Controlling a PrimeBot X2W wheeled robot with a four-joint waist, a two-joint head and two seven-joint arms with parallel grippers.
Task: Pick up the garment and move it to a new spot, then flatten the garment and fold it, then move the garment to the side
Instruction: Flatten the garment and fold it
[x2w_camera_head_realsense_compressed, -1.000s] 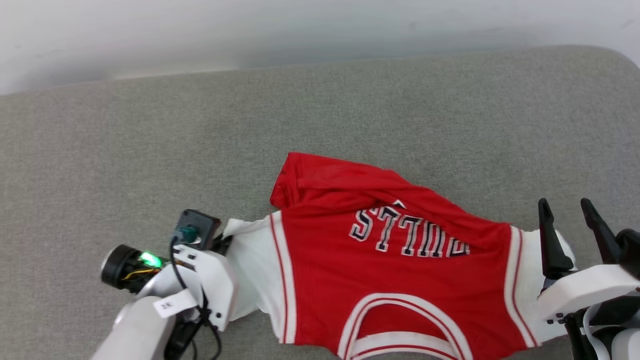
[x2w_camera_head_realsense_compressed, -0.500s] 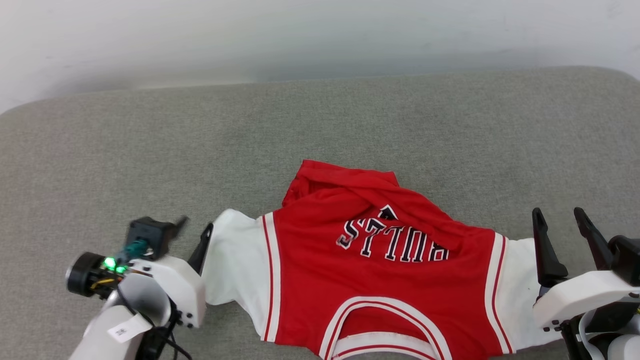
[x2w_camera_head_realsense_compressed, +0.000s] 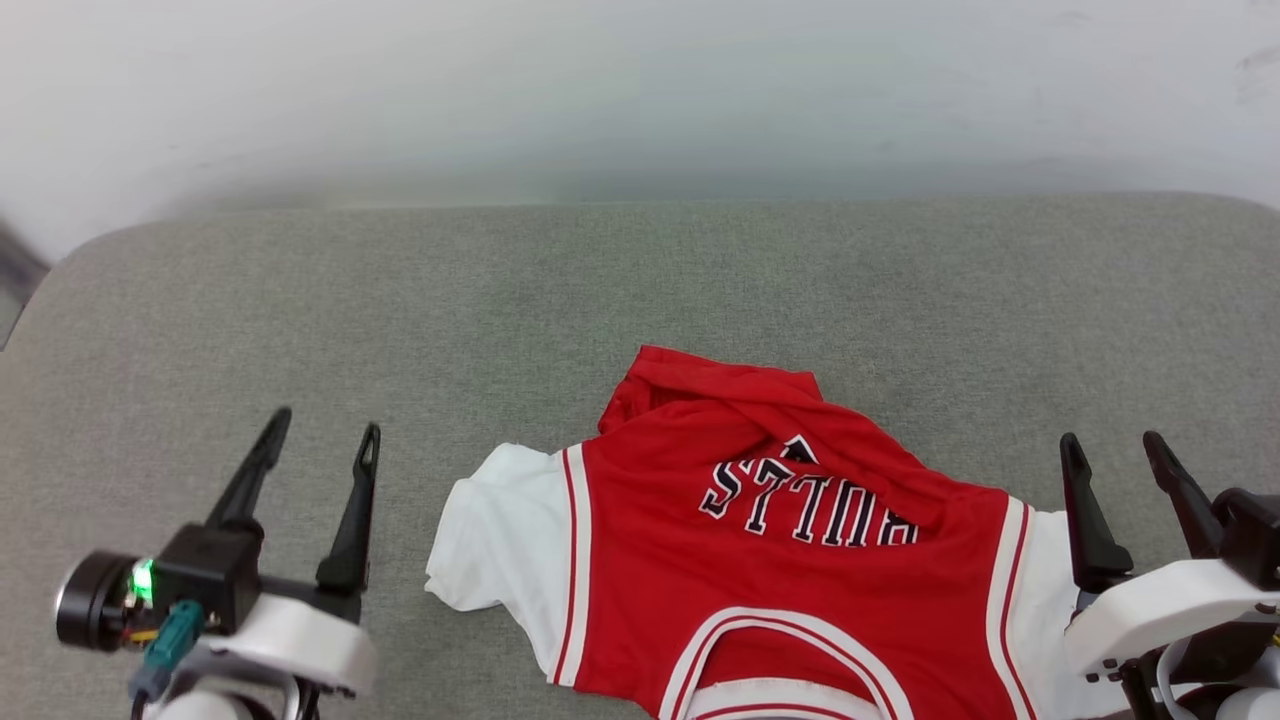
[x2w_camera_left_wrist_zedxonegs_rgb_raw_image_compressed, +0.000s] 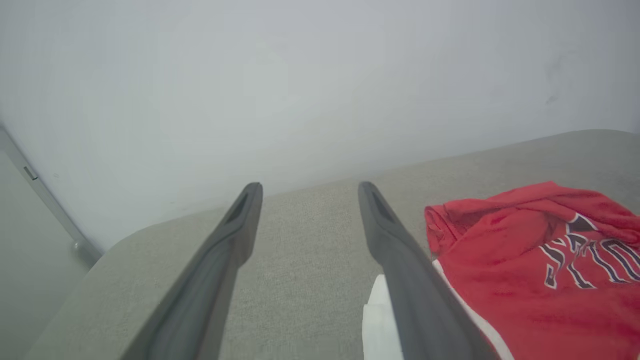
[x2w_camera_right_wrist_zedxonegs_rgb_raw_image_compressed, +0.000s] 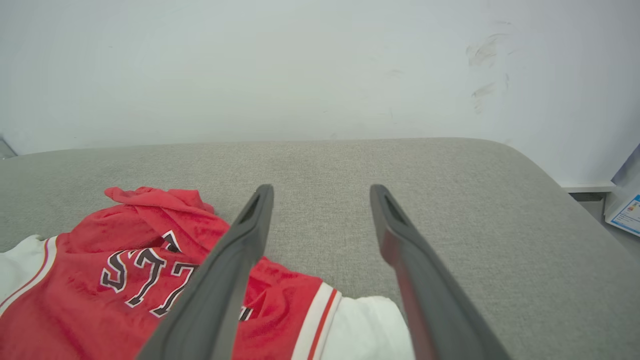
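Garment (x2w_camera_head_realsense_compressed: 760, 590) near the cushion's front edge: red body, white short sleeves, red-and-white stripe trim at sleeve seams and neckline. Chest lettering (x2w_camera_head_realsense_compressed: 805, 495) white with dark navy-black outline. Cushion (x2w_camera_head_realsense_compressed: 600, 280): plain grey-green woven fabric, fine heathered texture. Wall (x2w_camera_head_realsense_compressed: 640, 90) past the cushion's far edge: flat off-white, a few dark scuff marks (x2w_camera_right_wrist_zedxonegs_rgb_raw_image_compressed: 482, 50) toward the right. Left gripper (x2w_camera_head_realsense_compressed: 327, 421): matte black fingers, white housing, black camera barrel with lit green LED (x2w_camera_head_realsense_compressed: 142, 578), teal connector (x2w_camera_head_realsense_compressed: 170, 640). Right gripper (x2w_camera_head_realsense_compressed: 1111, 438): same black fingers on white housing. Blue-and-white printed sheet (x2w_camera_right_wrist_zedxonegs_rgb_raw_image_compressed: 625, 212) beyond the cushion's right corner.
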